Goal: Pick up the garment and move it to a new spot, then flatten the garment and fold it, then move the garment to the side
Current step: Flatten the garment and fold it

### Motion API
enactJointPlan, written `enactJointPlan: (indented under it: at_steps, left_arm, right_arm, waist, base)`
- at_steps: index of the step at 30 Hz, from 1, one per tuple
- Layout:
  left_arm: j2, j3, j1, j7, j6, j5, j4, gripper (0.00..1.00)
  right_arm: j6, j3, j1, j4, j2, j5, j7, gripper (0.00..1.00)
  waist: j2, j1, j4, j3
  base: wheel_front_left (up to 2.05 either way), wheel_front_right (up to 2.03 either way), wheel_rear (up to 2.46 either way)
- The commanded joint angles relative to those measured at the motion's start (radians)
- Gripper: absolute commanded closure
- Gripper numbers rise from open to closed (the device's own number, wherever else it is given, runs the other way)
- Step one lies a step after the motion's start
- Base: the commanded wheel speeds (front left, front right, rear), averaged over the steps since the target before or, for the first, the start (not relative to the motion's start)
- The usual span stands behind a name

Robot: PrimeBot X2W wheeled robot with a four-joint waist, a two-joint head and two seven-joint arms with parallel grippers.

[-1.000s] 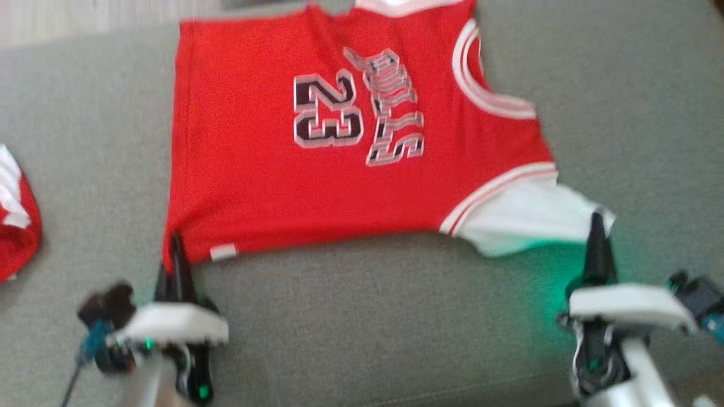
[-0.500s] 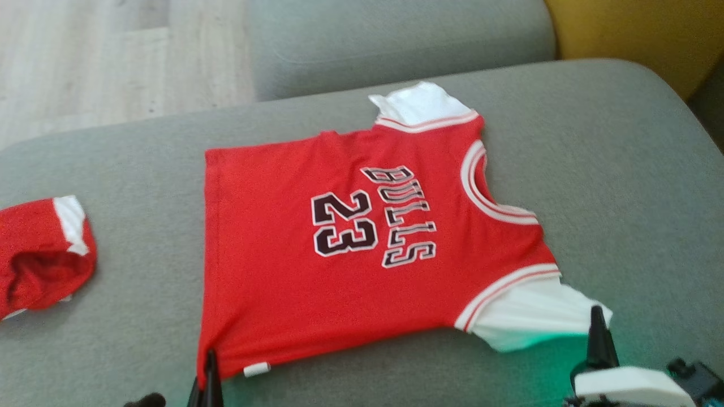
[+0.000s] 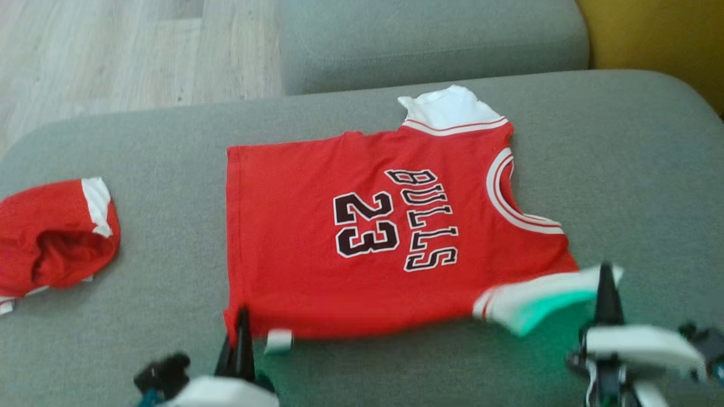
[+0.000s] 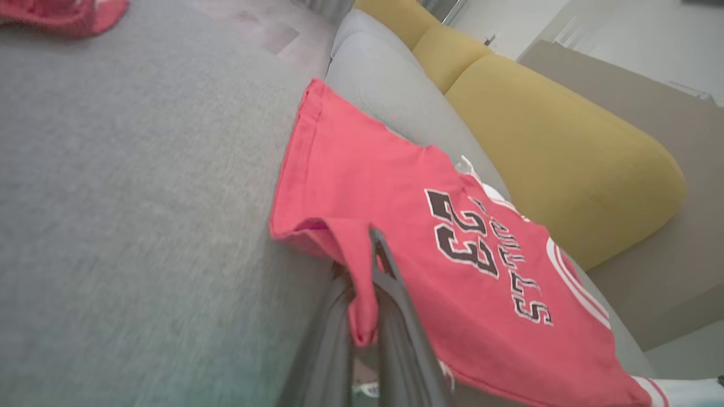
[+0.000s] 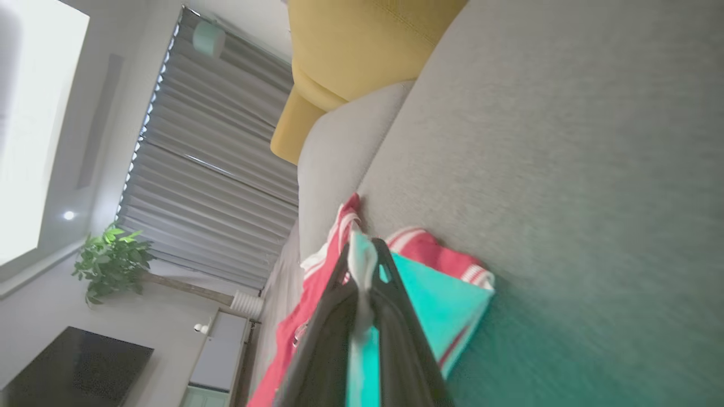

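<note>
- Jersey spread at grey cushion middle.
- Left wrist view: jaws of left gripper clamp its red hem corner.
- Right wrist view: jaws of right gripper clamp its white sleeve.

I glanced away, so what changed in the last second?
The right gripper has lifted the white sleeve off the cushion. The left gripper keeps its hold on the hem corner; both stay shut on the jersey. Its far side and the other red garment lie unmoved.
</note>
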Motion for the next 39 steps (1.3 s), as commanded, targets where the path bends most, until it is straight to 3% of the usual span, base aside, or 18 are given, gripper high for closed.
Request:
enactJointPlan:
  at_steps: [1, 17, 18, 19, 20, 25, 28, 33, 39]
  left_arm:
    - [0.008, 0.022, -0.067, -0.007, 0.002, -0.007, -0.023, 1.0]
    - [0.008, 0.006, -0.33, -0.007, 0.002, -0.13, 0.065, 1.0]
    - [0.008, 0.01, -0.344, -0.007, 0.002, -0.145, 0.072, 0.91]
    - [0.008, 0.021, -0.355, -0.007, 0.002, -0.155, 0.08, 0.56]
    - [0.008, 0.031, -0.365, -0.007, 0.002, -0.169, 0.089, 0.0]
    - [0.008, 0.128, -0.382, -0.007, 0.049, -0.088, 0.048, 0.0]
    - [0.008, 0.171, -0.343, -0.007, 0.081, 0.071, -0.017, 0.0]
    - [0.008, 0.183, -0.233, -0.007, 0.128, 0.351, -0.074, 0.0]
    - [0.008, 0.19, -0.11, -0.007, 0.165, 0.536, -0.089, 0.0]
  right_arm:
    - [-0.001, 0.013, -0.073, -0.028, -0.013, 0.006, 0.006, 1.0]
    - [-0.001, 0.035, -0.427, 0.182, -0.021, -0.083, 0.014, 1.0]
    - [-0.001, 0.04, -0.447, 0.204, -0.02, -0.092, 0.013, 0.93]
    - [-0.001, 0.045, -0.467, 0.226, -0.018, -0.1, 0.012, 0.26]
    - [-0.001, 0.052, -0.487, 0.245, -0.016, -0.11, 0.01, 0.0]
    - [-0.001, 0.056, -0.55, 0.244, -0.028, -0.194, -0.015, 0.0]
    - [-0.001, -0.009, -0.52, 0.154, -0.054, -0.392, -0.016, 0.0]
    - [-0.001, -0.076, -0.38, 0.051, -0.028, -0.74, -0.017, 0.0]
    - [-0.001, -0.1, -0.235, 0.027, -0.001, -0.952, -0.017, 0.0]
  waist:
    - [-0.0001, -0.0001, 0.007, 0.024]
    - [-0.0001, -0.0001, 0.04, 0.2]
    - [-0.0001, -0.0001, 0.041, 0.208]
    - [-0.0001, -0.0001, 0.042, 0.214]
    - [-0.0001, -0.0001, 0.042, 0.219]
    - [-0.0001, -0.0001, 0.045, 0.225]
    - [-0.0001, -0.0001, 0.046, 0.211]
    - [-0.0001, -0.0001, 0.043, 0.166]
    - [-0.0001, -0.0001, 0.041, 0.098]
  base:
    - [0.0, 0.0, 0.0]
    - [0.0, 0.0, 0.0]
    - [0.0, 0.0, 0.0]
    - [0.0, 0.0, 0.0]
    - [0.0, 0.0, 0.0]
    - [0.0, 0.0, 0.0]
    - [0.0, 0.0, 0.0]
    - [0.0, 0.0, 0.0]
    - [0.0, 0.0, 0.0]
